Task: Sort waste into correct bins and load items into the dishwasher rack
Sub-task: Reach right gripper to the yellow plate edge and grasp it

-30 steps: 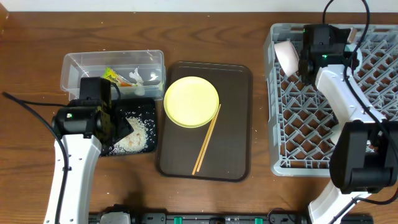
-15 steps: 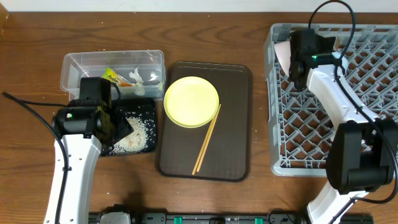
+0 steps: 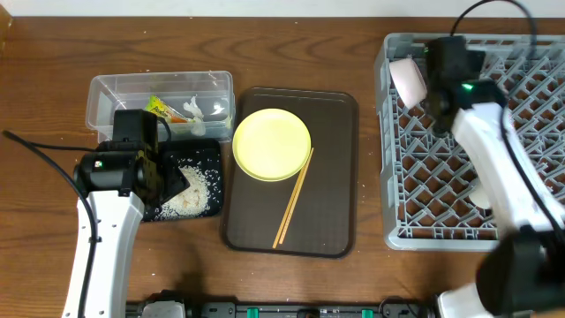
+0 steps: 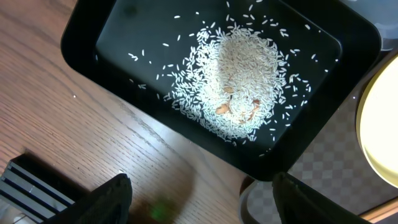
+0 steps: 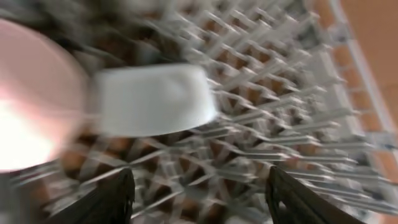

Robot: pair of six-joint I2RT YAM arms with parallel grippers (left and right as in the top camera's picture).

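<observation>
While the left end effector (image 4: 200, 190) and right end effector (image 5: 199, 186) are hanging open, the chopsticks (image 3: 293, 199) are looking light and roll-prone, probably needing a mid-length pinch.

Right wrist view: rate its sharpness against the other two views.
Right wrist view: badly smeared, the rack grid streaked and nothing crisp. Left wrist view: sharp, single grains of rice readable in the black tray. Overhead view: clear on the plate and chopsticks, only the right arm slightly soft.
</observation>
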